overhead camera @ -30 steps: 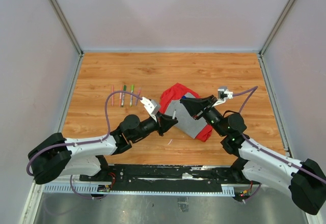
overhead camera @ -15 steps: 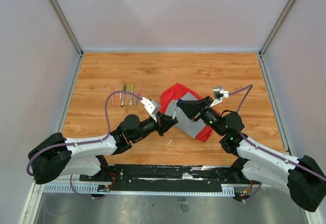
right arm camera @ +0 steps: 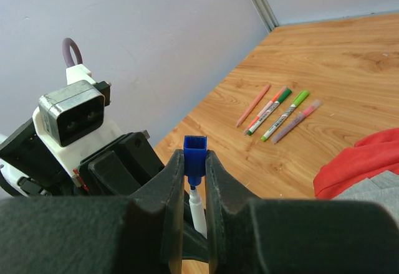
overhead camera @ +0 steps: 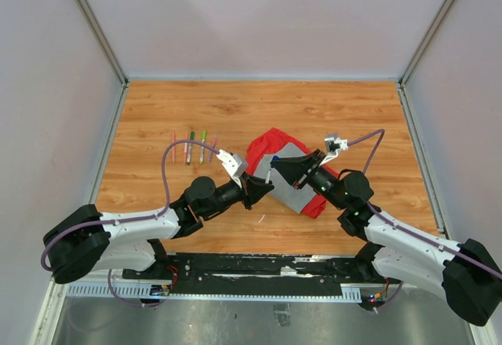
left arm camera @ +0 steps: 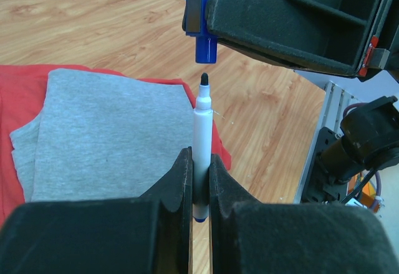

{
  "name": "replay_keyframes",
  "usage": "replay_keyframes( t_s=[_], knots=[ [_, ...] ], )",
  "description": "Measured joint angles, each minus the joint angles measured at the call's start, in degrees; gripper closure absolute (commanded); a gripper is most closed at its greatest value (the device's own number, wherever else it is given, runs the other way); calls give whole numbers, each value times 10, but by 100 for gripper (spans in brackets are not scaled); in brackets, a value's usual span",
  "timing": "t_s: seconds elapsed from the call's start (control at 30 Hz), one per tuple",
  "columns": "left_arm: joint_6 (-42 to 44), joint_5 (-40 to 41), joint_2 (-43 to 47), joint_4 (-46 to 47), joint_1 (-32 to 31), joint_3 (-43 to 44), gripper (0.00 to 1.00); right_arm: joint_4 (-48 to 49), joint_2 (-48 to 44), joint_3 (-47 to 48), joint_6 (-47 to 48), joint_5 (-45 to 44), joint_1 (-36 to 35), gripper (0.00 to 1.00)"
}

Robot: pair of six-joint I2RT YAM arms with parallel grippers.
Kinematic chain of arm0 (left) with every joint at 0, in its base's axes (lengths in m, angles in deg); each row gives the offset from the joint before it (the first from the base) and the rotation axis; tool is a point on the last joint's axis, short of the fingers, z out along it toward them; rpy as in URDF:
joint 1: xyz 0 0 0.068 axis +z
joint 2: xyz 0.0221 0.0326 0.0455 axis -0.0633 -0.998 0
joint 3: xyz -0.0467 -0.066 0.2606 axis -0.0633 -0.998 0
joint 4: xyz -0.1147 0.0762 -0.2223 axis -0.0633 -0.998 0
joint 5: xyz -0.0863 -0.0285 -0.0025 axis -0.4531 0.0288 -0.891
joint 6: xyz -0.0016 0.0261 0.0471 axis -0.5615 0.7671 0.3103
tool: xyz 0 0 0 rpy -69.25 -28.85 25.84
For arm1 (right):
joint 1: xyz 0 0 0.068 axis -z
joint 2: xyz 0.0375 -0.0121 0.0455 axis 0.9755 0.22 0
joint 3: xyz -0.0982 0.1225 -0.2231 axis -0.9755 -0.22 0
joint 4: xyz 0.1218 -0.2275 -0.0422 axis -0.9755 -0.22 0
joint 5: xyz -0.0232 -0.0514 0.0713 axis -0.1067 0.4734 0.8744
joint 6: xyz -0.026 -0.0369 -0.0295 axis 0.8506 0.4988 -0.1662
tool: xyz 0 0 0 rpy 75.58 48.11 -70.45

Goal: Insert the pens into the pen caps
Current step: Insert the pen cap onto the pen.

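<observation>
Though not yet joined: pen (left arm camera: pixel 202 131) clamped upright in left jaws near red-and-grey cloth (overhead camera: pixel 271 143), tip up; blue cap (left arm camera: pixel 205 48) pinched in right jaws, mouth down, just above tip, apart. Step in hand: alignment for capping. Next move, likely: straight descent of cap onto tip, axes matched. Five other pens (overhead camera: pixel 193 147) in row, far-left tabletop (overhead camera: pixel 314 110).

A robotics lab test cell: plain pale-grey wall panels (overhead camera: pixel 259 16) in slim metal frame posts (overhead camera: pixel 92 22) enclose the wood-grain table (overhead camera: pixel 259 110) beyond the left tool (overhead camera: pixel 264 183) and right tool (overhead camera: pixel 280 163); behind them, a black slotted mounting rail (overhead camera: pixel 259 265) carries two cabled black-and-white arms (overhead camera: pixel 133 227).
</observation>
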Motion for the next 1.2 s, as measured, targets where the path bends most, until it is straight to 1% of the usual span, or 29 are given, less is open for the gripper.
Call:
replay_keyframes(
  t_s=[1.2],
  knots=[
    [0,0,-9,-1,-4,0,99,-43,-15,0,-2,15,0,100]
  ],
)
